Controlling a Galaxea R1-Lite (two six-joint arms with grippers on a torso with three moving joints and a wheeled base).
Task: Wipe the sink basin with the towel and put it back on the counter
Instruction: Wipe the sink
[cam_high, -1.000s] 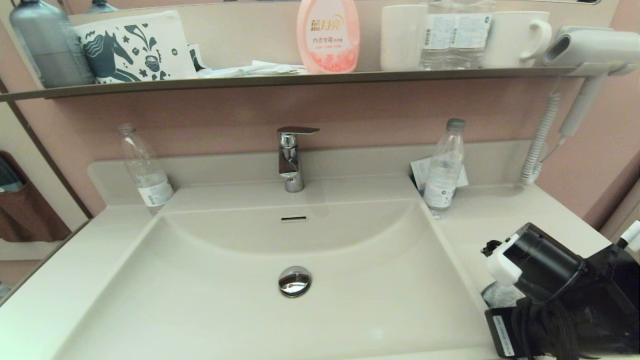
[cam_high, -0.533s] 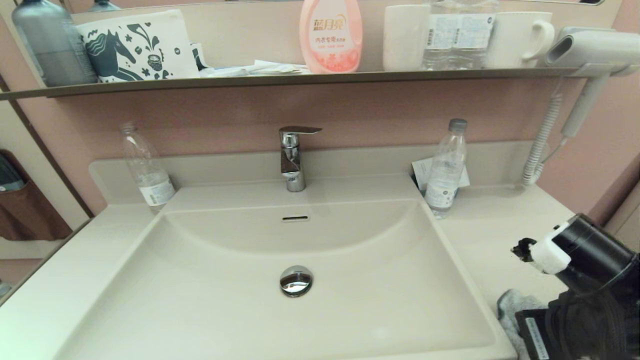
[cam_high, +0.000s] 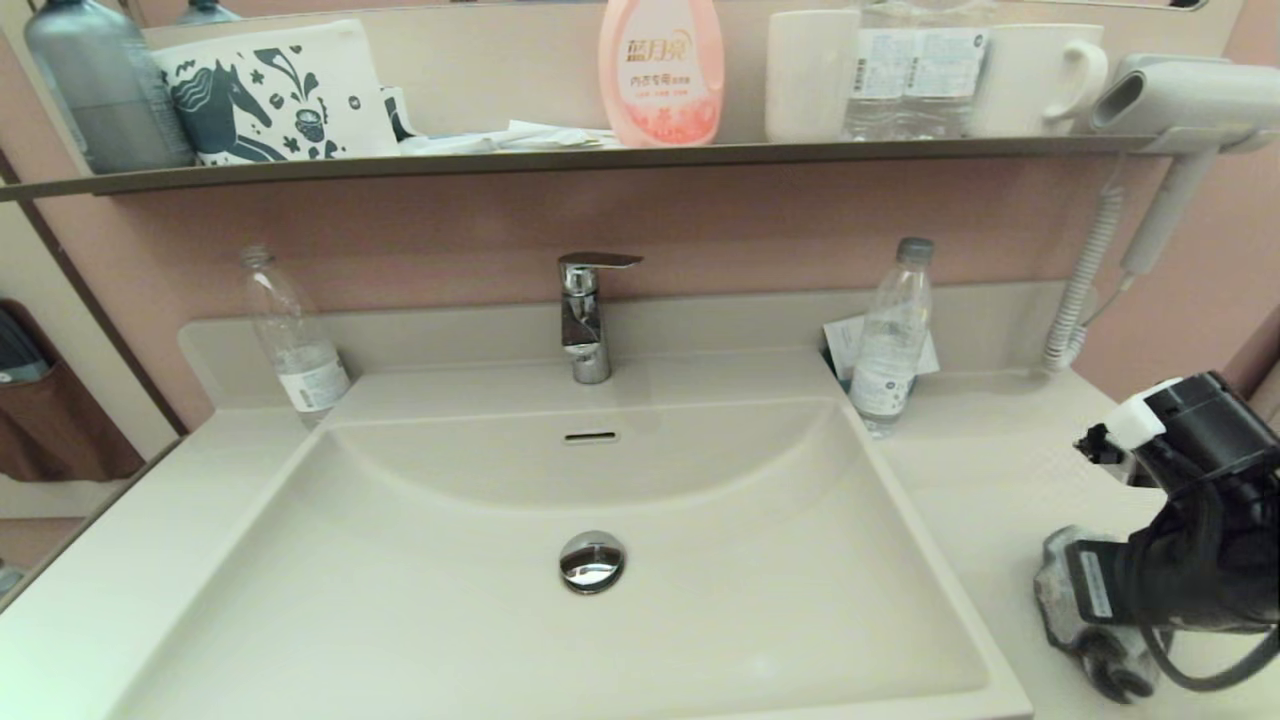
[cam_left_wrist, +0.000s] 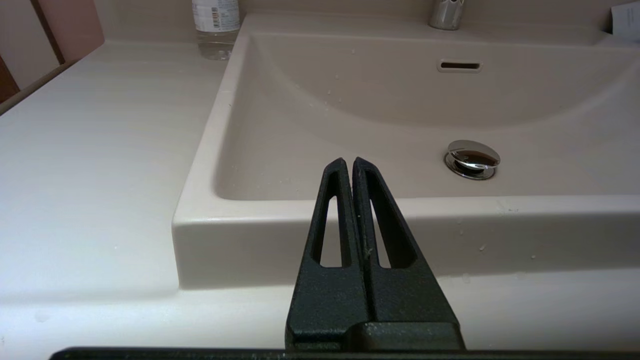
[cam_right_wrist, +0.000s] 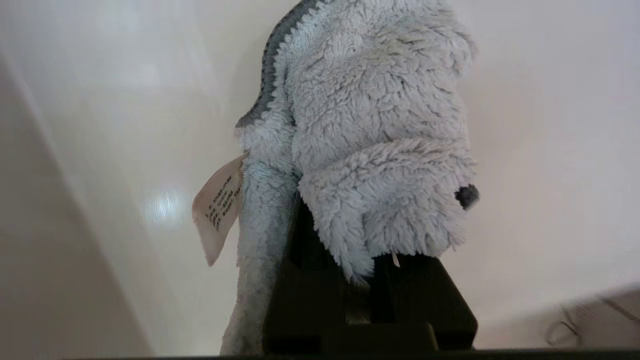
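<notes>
The light blue towel (cam_right_wrist: 380, 125), with dark grey edging and a white tag, is bunched around my right gripper (cam_right_wrist: 357, 240), which is shut on it. In the head view the towel (cam_high: 1052, 590) shows as a grey lump under my right wrist. It is low over the counter (cam_high: 990, 450) to the right of the sink basin (cam_high: 450, 560). I cannot tell whether it touches the counter. My left gripper (cam_left_wrist: 347, 161) is shut on nothing and parked in front of the basin's front rim (cam_left_wrist: 450, 210). It does not show in the head view.
The chrome drain plug (cam_high: 591, 560) and the overflow slot (cam_high: 589, 437) sit mid-basin, with the faucet (cam_high: 583, 320) behind. Clear bottles stand at the back left (cam_high: 290, 340) and back right (cam_high: 885, 340). A hair dryer (cam_high: 1180, 100) and its coiled cord (cam_high: 1080, 290) hang at the far right.
My right arm has swung to the right and back, away from the basin's edge, and has carried the towel farther over the right counter. The left arm has not moved.
</notes>
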